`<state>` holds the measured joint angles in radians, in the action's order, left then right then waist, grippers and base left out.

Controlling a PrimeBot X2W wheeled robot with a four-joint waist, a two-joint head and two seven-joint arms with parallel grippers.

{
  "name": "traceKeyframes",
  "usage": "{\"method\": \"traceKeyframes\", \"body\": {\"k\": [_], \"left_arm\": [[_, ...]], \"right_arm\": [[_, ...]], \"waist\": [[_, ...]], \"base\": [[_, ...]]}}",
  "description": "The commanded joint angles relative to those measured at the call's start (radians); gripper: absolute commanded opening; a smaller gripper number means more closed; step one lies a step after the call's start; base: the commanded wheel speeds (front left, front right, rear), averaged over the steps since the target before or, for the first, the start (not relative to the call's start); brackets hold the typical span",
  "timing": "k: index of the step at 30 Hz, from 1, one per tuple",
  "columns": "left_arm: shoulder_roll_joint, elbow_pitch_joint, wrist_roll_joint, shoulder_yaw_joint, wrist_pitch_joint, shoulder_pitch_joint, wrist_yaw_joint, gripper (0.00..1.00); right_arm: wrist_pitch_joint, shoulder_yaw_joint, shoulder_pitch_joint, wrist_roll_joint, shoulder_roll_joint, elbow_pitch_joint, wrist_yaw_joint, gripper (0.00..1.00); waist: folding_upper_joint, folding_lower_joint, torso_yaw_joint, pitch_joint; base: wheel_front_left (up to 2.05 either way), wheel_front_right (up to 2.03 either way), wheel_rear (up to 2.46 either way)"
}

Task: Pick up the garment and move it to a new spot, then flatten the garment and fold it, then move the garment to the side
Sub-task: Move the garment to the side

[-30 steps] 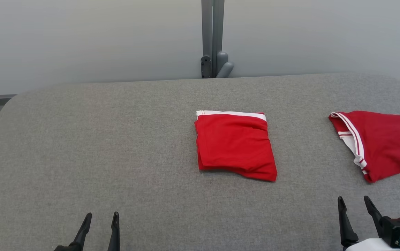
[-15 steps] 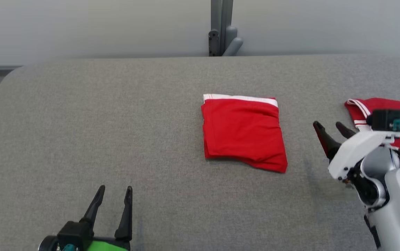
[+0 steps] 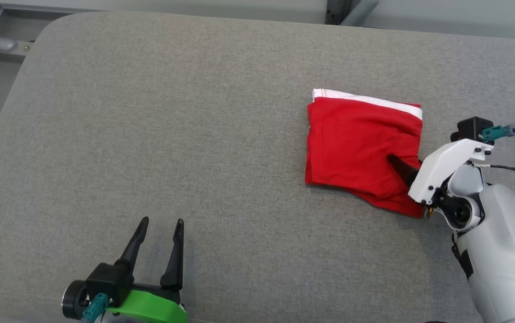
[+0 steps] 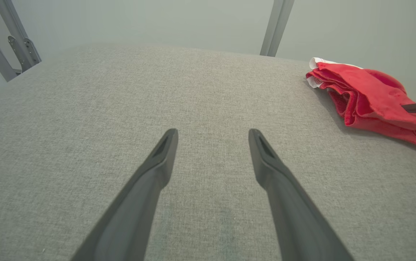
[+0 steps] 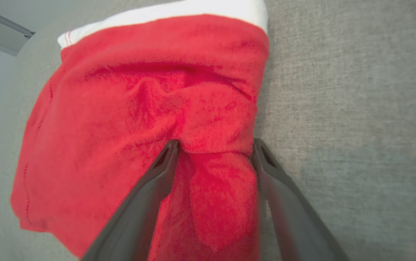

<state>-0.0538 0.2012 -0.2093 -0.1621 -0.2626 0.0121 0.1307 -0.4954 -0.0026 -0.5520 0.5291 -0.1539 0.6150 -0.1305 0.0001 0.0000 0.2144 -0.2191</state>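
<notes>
Here, folded garment (image 3: 356, 143) on table (image 3: 149, 134)

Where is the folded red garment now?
The folded red garment lies right of centre in the head view on the grey table, with the right gripper straddling its right edge.

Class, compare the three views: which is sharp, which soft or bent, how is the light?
Head view: even light, crisp table weave, faint shadow under the red garment. Left wrist view: fisheye bend, left claw soft near the lens. Right wrist view: garment fuzzy.
</notes>
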Motion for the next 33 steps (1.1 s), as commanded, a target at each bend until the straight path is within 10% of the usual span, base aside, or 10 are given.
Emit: {"method": "traceKeyframes", "body": {"k": [1,2,16,33], "left_arm": [[0.0,0.002,-0.009,0.003,-0.002,0.011,0.0,1.0],[0.0,0.002,-0.009,0.006,-0.003,0.01,0.0,1.0],[0.0,-0.03,0.015,0.03,-0.003,-0.006,0.0,1.0],[-0.017,-0.059,0.022,0.029,-0.003,0.025,0.0,1.0]], "right_arm": [[0.019,-0.009,-0.025,0.021,0.011,0.034,0.0,0.81],[0.033,-0.013,-0.03,0.031,0.018,0.05,0.0,0.0],[-0.046,0.121,-0.107,0.122,-0.159,-0.097,0.0,0.0],[-0.314,-0.019,-0.162,0.087,-0.311,-0.29,0.0,0.0]], "waist": [[-0.0001,0.0,0.042,-0.033],[-0.0001,0.0,0.039,-0.032],[-0.0001,0.0,-0.173,-0.006],[-0.0001,0.0,-0.275,-0.082]], "base": [[0.0,0.0,0.0],[0.0,0.0,0.0],[0.0,0.0,0.0],[0.0,0.0,0.0]]}}
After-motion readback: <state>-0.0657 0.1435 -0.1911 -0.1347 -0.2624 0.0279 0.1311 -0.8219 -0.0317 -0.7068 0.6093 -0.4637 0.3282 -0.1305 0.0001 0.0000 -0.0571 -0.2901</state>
